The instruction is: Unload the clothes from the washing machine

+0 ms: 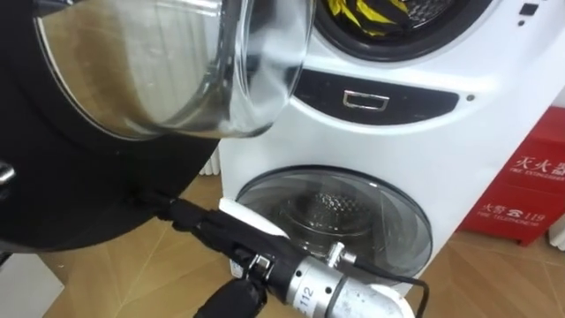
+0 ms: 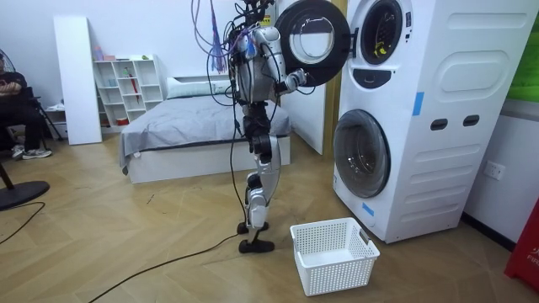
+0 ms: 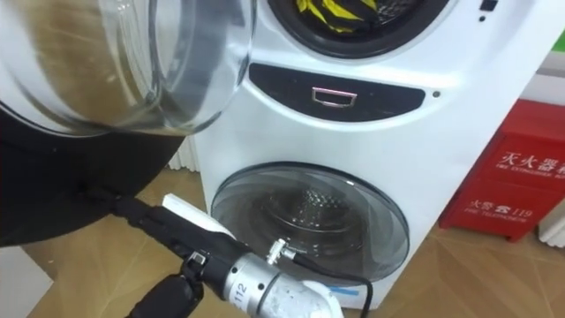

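Note:
Yellow and black clothes [image 1: 366, 13] lie in the upper drum of a stacked white washing machine [image 2: 421, 109], also seen in the room view as a yellow patch [image 2: 381, 35]. The upper door [image 1: 168, 79], a glass bowl in a black rim, is swung open to my left. My right hand [image 1: 225, 231] reaches in from the lower right. Its dark fingers are straight and touch the underside of the door's black rim. It holds nothing. In the room view I stand upright in front of the machine with that arm [image 2: 290, 82] raised to the door.
The lower washer door [image 1: 340, 221] is shut. A white laundry basket [image 2: 333, 252] sits on the wooden floor before the machine. A red box [image 1: 530, 185] stands to the right. A bed [image 2: 194, 126], shelves [image 2: 126, 84] and a seated person [image 2: 17, 109] are behind me.

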Tool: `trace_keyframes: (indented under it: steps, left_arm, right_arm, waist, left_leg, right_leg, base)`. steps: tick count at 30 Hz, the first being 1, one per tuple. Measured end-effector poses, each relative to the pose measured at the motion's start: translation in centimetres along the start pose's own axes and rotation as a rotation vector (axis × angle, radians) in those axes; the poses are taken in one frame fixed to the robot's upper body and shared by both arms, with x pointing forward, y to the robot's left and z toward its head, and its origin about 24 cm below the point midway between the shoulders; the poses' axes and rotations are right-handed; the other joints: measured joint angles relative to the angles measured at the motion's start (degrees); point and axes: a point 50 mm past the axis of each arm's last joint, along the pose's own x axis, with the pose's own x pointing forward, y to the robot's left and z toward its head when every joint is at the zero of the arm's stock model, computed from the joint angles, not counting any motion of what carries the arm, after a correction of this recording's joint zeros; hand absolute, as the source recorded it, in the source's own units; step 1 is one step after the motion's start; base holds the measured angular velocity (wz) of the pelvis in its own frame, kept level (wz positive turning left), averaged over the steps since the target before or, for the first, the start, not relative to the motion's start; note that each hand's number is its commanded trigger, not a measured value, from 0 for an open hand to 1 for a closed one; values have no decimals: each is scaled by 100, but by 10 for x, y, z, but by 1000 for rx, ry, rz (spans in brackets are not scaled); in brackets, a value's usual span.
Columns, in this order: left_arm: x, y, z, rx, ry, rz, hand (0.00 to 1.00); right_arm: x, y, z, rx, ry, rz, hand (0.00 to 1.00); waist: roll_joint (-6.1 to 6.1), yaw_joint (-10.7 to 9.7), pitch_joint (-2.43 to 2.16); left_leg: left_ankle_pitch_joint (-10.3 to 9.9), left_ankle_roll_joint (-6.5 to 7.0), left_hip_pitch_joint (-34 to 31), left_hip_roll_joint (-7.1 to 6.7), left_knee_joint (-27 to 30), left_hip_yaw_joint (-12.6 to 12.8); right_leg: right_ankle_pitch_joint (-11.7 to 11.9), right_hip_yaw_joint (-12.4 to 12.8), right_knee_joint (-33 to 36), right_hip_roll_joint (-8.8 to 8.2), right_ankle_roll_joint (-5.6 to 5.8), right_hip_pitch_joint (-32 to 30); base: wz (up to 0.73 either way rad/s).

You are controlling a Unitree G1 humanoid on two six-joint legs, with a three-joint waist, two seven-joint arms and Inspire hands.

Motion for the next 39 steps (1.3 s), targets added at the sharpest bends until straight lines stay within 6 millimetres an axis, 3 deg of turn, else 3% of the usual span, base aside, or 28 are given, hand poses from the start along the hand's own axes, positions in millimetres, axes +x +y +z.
trace_keyframes:
  steps: [9, 12, 22, 28, 39]
  left_arm:
    - [0, 1, 0, 28, -1, 4, 0]
    - [0, 1, -3, 30, 14, 2, 0]
    - [0, 2, -8, 11, 39, 8, 0]
    - [-1, 3, -13, -22, 52, 17, 0]
    - [-1, 10, -17, -46, 74, 43, 0]
  right_arm:
    - [16, -22, 12, -132, 5, -54, 0]
    - [20, -27, 12, -147, 13, -56, 0]
    - [34, -52, 12, -217, 53, -159, 0]
    - [43, -73, 11, -250, 88, -237, 0]
    - [49, -86, 18, -314, 98, -285, 0]
  waist:
    - [-174, -9, 36]
    - [-183, 22, 35]
    - [-200, 274, 36]
    - [-219, 311, 34]
    - [-307, 521, 1]
  left_leg:
    - [17, -27, -51, -13, 55, -151]
    - [17, -27, -49, -24, 57, -200]
    - [19, -25, 17, -72, 58, -283]
    - [19, -25, -23, -90, 69, -452]
    - [21, -26, -90, -102, 101, -569]
  right_leg:
    - [0, -159, 9, -4, 0, 15]
    - [0, -257, 10, -17, 0, 30]
    - [-14, -251, -88, -49, 22, 161]
    - [-15, -313, -87, -43, 24, 186]
    - [-20, -273, -89, -46, 33, 134]
  base:
    - [8]
    - [9]
    - [5]
    - [14]
    - [6]
